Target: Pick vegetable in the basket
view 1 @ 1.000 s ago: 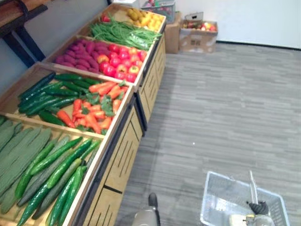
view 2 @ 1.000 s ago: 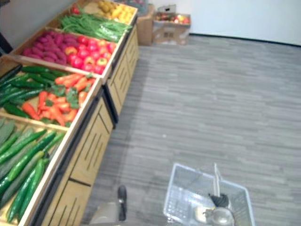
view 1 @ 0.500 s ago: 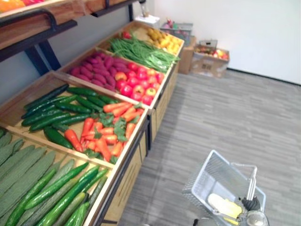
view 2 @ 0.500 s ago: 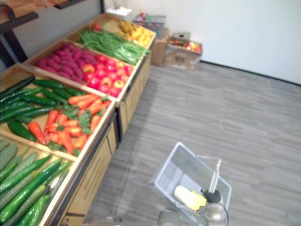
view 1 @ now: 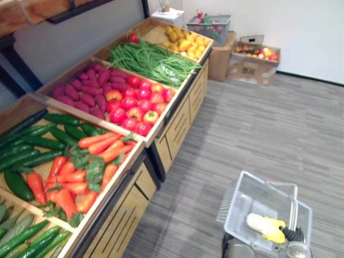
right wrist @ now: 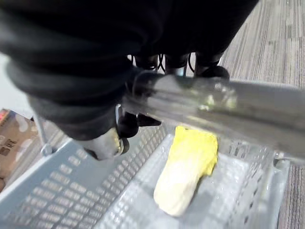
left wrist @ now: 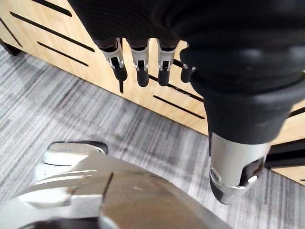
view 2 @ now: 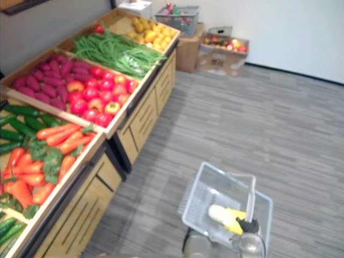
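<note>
Carrying well means level: right hand (right wrist: pixel 177 61) curled round clear bar handle (right wrist: pixel 200 105) of pale mesh plastic basket (view 1: pixel 242 201), lower right; slack, empty left hand (left wrist: pixel 138 67) should pick.

camera: shifted (stand (view 1: pixel 180 126) slid across view) | yellow-white vegetable (view 1: pixel 266 228): now plain in basket (view 1: pixel 238 206)

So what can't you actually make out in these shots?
- Cardboard box contents: too small in the eye views.
- Cucumbers: cut off by the eye views' left edge.
</note>
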### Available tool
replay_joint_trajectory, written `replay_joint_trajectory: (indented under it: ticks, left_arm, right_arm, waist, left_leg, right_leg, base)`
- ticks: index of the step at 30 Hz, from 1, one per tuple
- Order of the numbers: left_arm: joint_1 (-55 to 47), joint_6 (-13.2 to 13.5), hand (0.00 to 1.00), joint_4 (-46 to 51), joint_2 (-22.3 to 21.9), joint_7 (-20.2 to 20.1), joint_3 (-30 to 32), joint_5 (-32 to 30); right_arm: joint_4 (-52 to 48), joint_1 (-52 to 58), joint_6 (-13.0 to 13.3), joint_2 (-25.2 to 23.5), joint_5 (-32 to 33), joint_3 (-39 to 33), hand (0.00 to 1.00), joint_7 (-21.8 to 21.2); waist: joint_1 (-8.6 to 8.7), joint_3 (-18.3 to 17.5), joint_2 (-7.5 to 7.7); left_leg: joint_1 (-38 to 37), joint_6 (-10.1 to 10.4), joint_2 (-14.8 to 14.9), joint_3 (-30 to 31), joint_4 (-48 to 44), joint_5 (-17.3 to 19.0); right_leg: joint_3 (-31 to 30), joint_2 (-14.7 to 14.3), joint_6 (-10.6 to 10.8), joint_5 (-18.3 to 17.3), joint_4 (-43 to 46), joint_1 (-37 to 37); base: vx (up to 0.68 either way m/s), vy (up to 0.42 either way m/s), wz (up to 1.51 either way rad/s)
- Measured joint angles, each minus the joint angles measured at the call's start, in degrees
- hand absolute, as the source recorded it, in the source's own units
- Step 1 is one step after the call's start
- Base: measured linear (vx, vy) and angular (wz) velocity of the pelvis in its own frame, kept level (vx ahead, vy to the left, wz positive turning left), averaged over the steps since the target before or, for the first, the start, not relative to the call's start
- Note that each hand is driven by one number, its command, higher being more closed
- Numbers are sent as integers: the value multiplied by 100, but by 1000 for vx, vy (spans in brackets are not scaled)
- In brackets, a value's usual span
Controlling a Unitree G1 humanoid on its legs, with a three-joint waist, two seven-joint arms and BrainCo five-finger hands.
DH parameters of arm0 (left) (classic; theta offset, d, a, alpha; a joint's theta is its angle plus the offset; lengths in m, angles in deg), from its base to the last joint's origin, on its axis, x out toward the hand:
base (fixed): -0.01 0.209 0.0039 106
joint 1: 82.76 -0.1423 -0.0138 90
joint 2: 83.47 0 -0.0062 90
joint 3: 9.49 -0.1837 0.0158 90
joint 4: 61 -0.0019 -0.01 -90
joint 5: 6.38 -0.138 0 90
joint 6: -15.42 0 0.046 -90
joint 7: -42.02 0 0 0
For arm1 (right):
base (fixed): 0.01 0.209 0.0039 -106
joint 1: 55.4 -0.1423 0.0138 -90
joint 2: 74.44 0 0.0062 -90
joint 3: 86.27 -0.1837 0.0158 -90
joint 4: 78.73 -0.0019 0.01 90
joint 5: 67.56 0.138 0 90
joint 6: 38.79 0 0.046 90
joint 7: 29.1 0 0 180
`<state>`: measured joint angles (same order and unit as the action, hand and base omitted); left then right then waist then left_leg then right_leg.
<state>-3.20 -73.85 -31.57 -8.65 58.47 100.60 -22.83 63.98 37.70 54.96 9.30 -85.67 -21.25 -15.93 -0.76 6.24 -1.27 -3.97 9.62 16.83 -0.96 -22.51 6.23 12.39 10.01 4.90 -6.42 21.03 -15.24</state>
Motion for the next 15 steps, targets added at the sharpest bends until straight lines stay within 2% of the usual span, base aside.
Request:
replay_joint_trajectory:
  ticks: [1,2,3,4,5,6,7,8,9,10,12,13,15]
  left_arm:
    - [2,6,0,7,-53,6,9,42]
    - [0,14,0,16,-58,16,7,55]
    - [1,16,0,17,-47,20,7,74]
    - [-2,35,0,30,-34,29,7,227]
    - [-4,38,0,39,-50,43,12,258]
    - [-9,31,0,89,-60,89,21,275]
    - [-13,28,0,117,-64,113,43,274]
    - [-1,27,0,124,-58,130,39,273]
    - [14,25,0,128,-59,125,29,267]
    - [69,23,0,198,14,134,11,260]
    - [194,-8,0,275,140,142,-33,224]
    - [213,-13,0,279,164,143,-76,223]
    - [227,-20,0,293,232,148,-230,197]
  right_arm:
    - [9,48,-2,-3,0,6,100,-1]
    - [72,77,-4,14,3,-3,100,2]
    - [126,94,-6,33,9,-10,100,9]
    - [238,111,-30,47,35,-177,100,13]
    - [261,126,-71,46,56,-238,100,29]
    - [311,150,-85,50,62,-335,100,41]
    - [389,166,-84,48,62,-441,100,57]
    - [411,231,-81,24,62,-552,100,71]
    - [412,246,-92,-30,64,-630,100,80]
    - [411,290,-96,-105,66,-713,100,93]
    - [452,324,-101,-222,81,-843,100,124]
    - [462,349,-104,-237,81,-850,100,124]
    - [488,407,-111,-283,82,-960,100,129]
  waist:
    - [41,28,-54]
    - [39,32,-60]
    - [50,32,-60]
    - [37,40,-46]
    - [29,43,-41]
    - [26,44,-40]
    - [34,50,-32]
    - [35,62,-52]
    - [44,64,-4]
    - [57,72,77]
    - [74,187,279]
    - [92,201,302]
    - [111,223,370]
  left_leg:
    - [348,55,97,-22,-774,-358]
    - [661,178,144,-166,-1490,-313]
    - [806,215,145,-267,-1744,-198]
    - [1073,168,49,-607,-2008,104]
    - [1169,131,1,-777,-1990,232]
    - [1318,94,-64,-1021,-1859,404]
    - [1422,4,-142,-1496,-1303,416]
    - [1387,-350,-141,-2299,-622,200]
    - [1305,-388,-130,-2553,-432,223]
    - [1128,-480,-333,-2801,54,190]
    - [1018,-758,-733,-2605,792,-5]
    - [988,-778,-824,-2485,977,-58]
    - [692,-853,-1146,-2128,1689,-398]
  right_leg:
    - [133,-19,-66,-47,-131,281]
    - [232,-35,-106,-62,-361,601]
    - [304,-43,-117,-51,-509,787]
    - [447,-49,-112,-33,-839,1204]
    - [494,-50,-100,-26,-947,1325]
    - [569,-50,-73,-10,-1078,1457]
    - [697,-37,-32,14,-1136,1582]
    - [889,-74,-2,26,-1206,1692]
    - [975,-63,34,32,-1248,1745]
    - [1168,27,66,52,-1313,1778]
    - [1559,203,70,55,-1296,1803]
    - [1671,233,75,60,-1274,1838]
    - [2046,463,79,64,-838,1944]
  base:
    - [326,-216,35]
    - [318,-196,33]
    - [370,-170,38]
    - [305,-106,36]
    - [321,-75,36]
    - [171,-6,26]
    - [254,50,37]
    - [173,55,47]
    - [225,68,72]
    - [160,72,78]
    - [195,128,95]
    - [158,92,110]
    - [116,39,108]
